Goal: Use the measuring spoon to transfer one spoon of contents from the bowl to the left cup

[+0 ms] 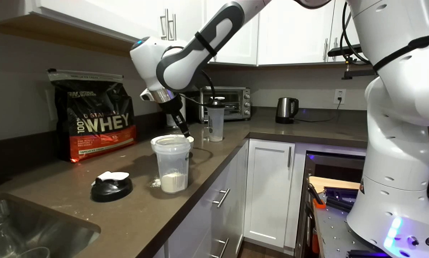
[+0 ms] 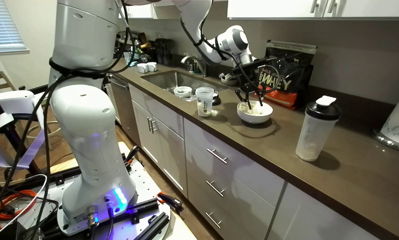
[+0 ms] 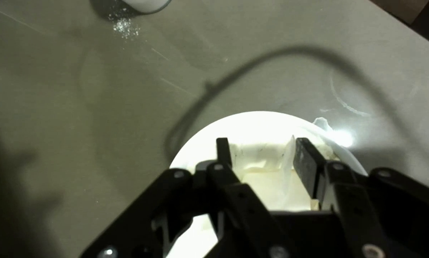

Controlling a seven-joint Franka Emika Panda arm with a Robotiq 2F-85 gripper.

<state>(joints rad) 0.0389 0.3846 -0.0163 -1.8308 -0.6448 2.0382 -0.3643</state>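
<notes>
My gripper (image 3: pixel 264 152) is open, fingers pointing down inside the white bowl (image 2: pixel 254 119); the gripper also shows in both exterior views (image 1: pixel 187 135) (image 2: pixel 255 104). The bowl holds pale powder. A thin whitish strip, seemingly the measuring spoon's handle (image 3: pixel 289 161), stands between the fingers, close to the right finger in the wrist view; I cannot tell whether they touch. The spoon's scoop is hidden. The left cup (image 1: pixel 173 165), translucent and lidless, stands beside the bowl with powder at its bottom; it also shows in an exterior view (image 2: pixel 204 100).
A lidded shaker (image 2: pixel 318 130) stands on the bowl's other side. A black lid (image 1: pixel 111 187) lies near the sink (image 1: pixel 46 218). Spilled powder (image 3: pixel 126 28) lies by the left cup. A whey bag (image 1: pixel 96 118) stands against the wall. The counter edge (image 2: pixel 233 141) runs in front.
</notes>
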